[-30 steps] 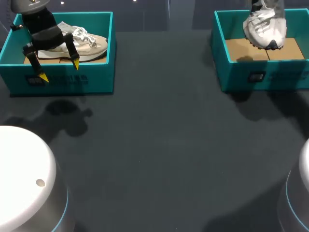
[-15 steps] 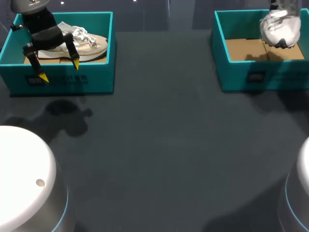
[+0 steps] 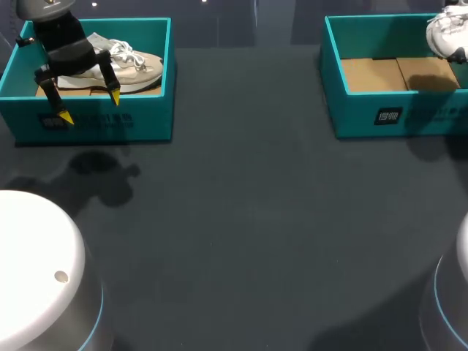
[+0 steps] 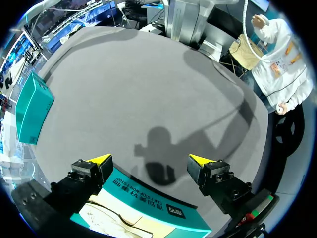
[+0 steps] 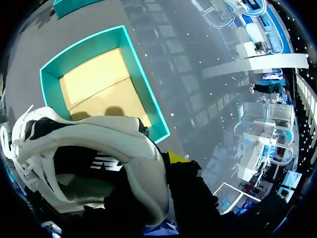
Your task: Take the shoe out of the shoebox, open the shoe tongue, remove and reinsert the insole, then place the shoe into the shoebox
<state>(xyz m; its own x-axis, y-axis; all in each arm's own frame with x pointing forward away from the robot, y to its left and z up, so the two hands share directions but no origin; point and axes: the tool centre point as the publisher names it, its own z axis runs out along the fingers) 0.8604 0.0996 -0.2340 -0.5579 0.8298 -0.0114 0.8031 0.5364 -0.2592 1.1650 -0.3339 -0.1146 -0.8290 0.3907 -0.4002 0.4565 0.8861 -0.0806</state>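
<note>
A white shoe [image 3: 447, 34] hangs over the far right corner of the right teal shoebox [image 3: 365, 117], whose cardboard floor is bare. In the right wrist view my right gripper [image 5: 166, 161] is shut on the white shoe [image 5: 99, 148] at its heel collar; one yellow tip shows outside the collar, and the shoebox [image 5: 47, 84] lies below. My left gripper [image 3: 82, 104] stands open above the front wall of the left teal shoebox [image 3: 102, 121], in which a beige shoe [image 3: 128, 66] lies. In the left wrist view the left gripper [image 4: 149, 159] has nothing between its fingers, with the box wall [image 4: 148, 201] beneath.
Dark table surface [image 3: 241, 219] stretches between the two boxes and toward the front. The white bases of my arms stand at the front left [image 3: 36, 270] and front right corners. The right shoebox [image 4: 32, 111] also shows at the left edge of the left wrist view.
My right arm has lifted the white shoe out of the right shoebox and carried it rightward toward the view's edge. The left arm has not moved.
</note>
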